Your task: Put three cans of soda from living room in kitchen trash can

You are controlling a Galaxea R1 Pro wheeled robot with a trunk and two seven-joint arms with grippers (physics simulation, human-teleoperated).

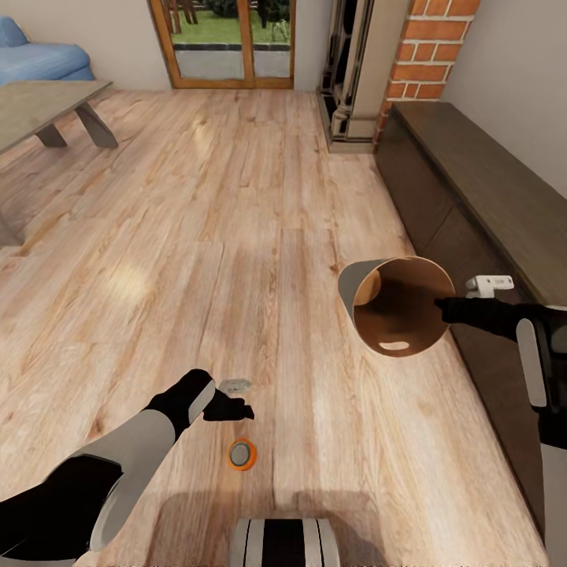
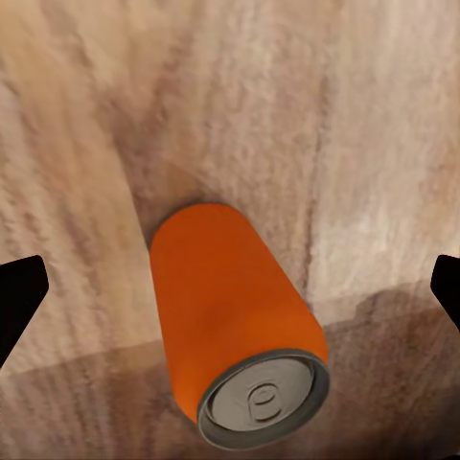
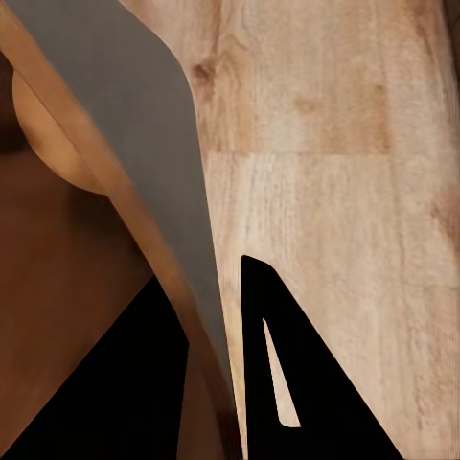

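One orange soda can (image 1: 242,454) with a silver top stands upright on the light wood floor, just in front of my base. My left gripper (image 1: 228,408) hovers over it, open, and its dark fingertips (image 2: 21,287) stand wide on either side of the can (image 2: 235,316) without touching it. My right gripper (image 1: 442,309) is shut on the rim of the tan wooden trash can (image 1: 398,303), held off the floor and tipped so its brown inside faces me. In the right wrist view the fingers (image 3: 287,374) clamp the bin wall (image 3: 125,125). The other two cans are out of view.
A long dark low cabinet (image 1: 488,197) runs along the right wall, close to my right arm. The brick fireplace (image 1: 429,47) and a glazed wooden door (image 1: 228,39) are at the far end. A low table (image 1: 47,110) and the blue sofa (image 1: 35,55) are at the far left.
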